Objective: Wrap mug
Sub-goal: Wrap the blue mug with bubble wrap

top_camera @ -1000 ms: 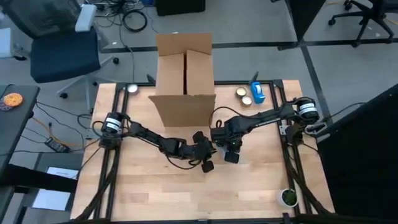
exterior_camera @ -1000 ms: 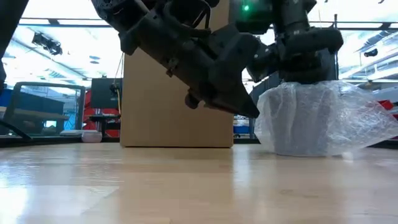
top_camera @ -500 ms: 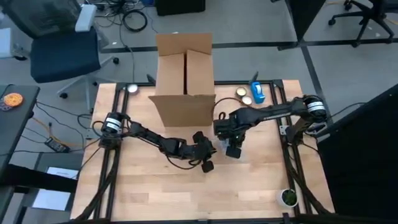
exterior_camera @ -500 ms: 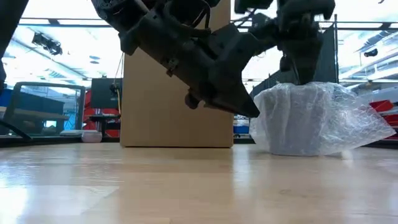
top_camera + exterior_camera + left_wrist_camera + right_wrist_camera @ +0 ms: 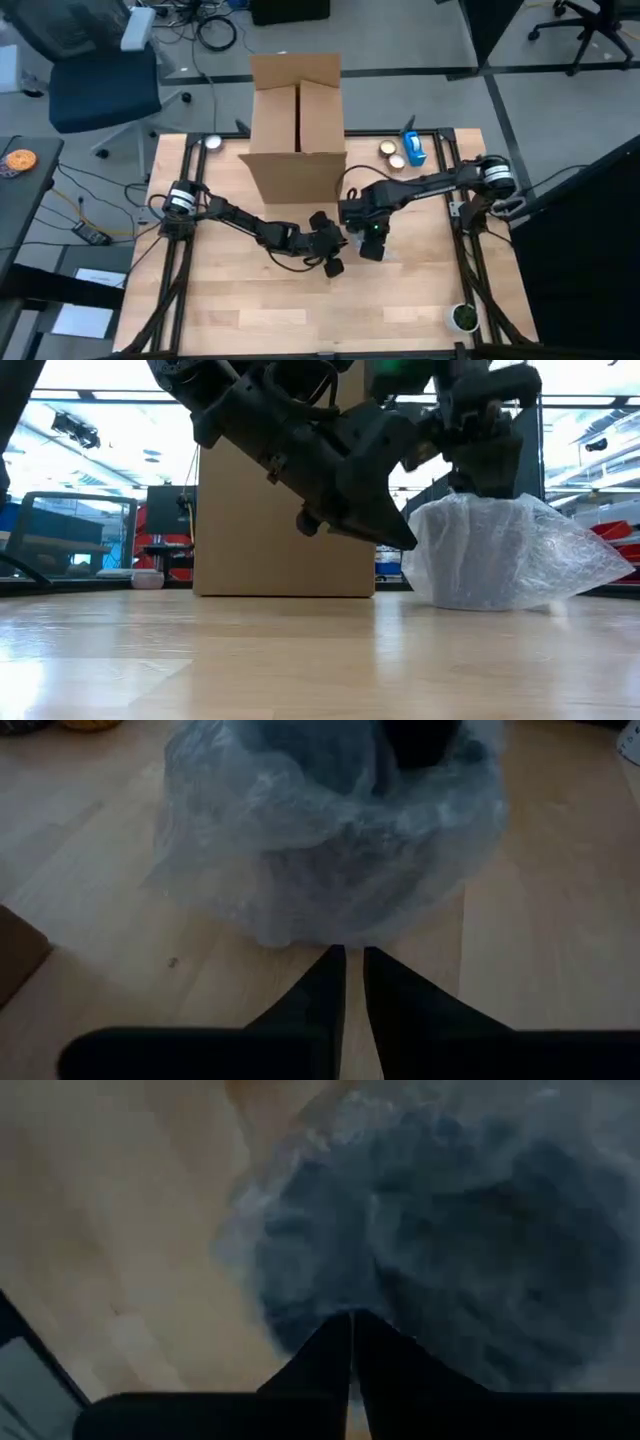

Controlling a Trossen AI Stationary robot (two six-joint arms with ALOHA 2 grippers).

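The right gripper (image 5: 480, 455), fingers closed and empty, presses down into the bubble wrap (image 5: 510, 555) to tuck it into the mug (image 5: 330, 885), while the left gripper (image 5: 354, 970), also closed and empty, waits just beside the bundle.

A robotics lab or office workspace is indicated — a light wooden table (image 5: 250, 300) framed by black metal rails, set on a grey carpeted floor (image 5: 400, 95). A blue swivel office chair (image 5: 100, 85), loose black cables (image 5: 215, 30) and dark monitors (image 5: 165, 510) are seen around it.
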